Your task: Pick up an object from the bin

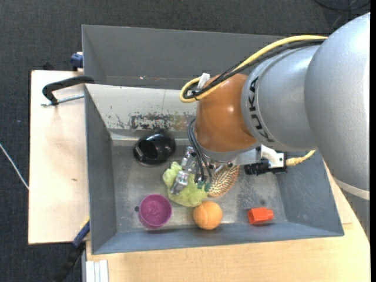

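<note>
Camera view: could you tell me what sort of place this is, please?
Probably a robotics lab's grasping station: a grey metal bin holds mismatched loose things, like an orange ball and a red block, with a KUKA arm and its gripper among them.

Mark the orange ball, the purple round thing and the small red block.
orange ball point(208, 215): camera view, middle of its top.
purple round thing point(154, 210): camera view, its centre.
small red block point(260, 216): camera view, middle of its upper face.
</note>
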Robot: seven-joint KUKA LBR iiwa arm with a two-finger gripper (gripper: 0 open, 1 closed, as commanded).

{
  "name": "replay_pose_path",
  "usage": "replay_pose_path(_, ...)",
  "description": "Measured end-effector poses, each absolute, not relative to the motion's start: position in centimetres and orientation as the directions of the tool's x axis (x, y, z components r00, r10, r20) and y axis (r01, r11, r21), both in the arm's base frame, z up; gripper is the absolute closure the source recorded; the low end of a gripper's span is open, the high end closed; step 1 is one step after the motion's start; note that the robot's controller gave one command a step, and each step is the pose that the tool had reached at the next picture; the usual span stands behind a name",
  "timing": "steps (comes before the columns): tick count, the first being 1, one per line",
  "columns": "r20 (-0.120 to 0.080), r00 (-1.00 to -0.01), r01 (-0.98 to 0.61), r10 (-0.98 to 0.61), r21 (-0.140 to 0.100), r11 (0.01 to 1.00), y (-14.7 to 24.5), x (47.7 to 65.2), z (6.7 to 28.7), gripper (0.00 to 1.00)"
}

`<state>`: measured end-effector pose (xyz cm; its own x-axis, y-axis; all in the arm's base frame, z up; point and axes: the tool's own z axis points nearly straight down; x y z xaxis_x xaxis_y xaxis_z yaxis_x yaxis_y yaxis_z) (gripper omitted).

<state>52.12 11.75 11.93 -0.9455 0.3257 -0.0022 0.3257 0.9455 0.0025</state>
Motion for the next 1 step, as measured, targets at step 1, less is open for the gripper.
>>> replay_pose_path(1,-0.003,-0.946,0.325,0.325,0.003,0.946,11.77,52.14,13.33,1.0)
